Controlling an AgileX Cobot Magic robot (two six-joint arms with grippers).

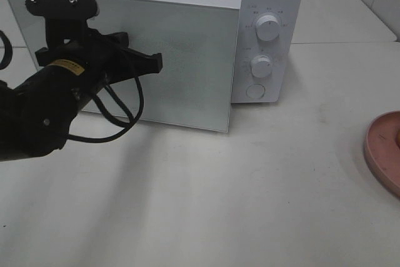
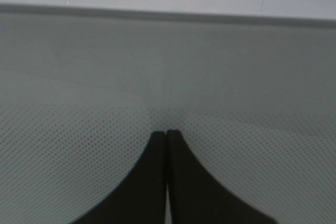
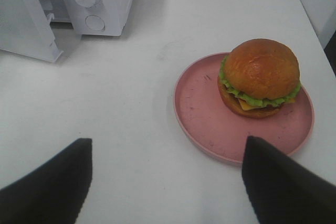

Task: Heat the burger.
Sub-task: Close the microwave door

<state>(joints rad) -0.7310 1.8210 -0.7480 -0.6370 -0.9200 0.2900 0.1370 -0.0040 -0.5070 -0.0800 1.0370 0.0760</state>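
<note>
I see the burger point(image 3: 259, 77) ahead of my wide-open right tool point(image 3: 167, 182); soft and squashy, I judge, so I grip its bun sides gently.

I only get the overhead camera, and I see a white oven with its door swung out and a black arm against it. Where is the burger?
Observer: The burger sits on the pink plate, seen from the right wrist camera; nothing holds it.
Operator: Is the right claw ready for it?
Observer: The right gripper hangs above the table with its fingers spread wide and empty.
Operator: And the left claw on the door?
Observer: The left gripper is shut, its tips close against the dotted glass of the microwave door; it grasps nothing.
</note>
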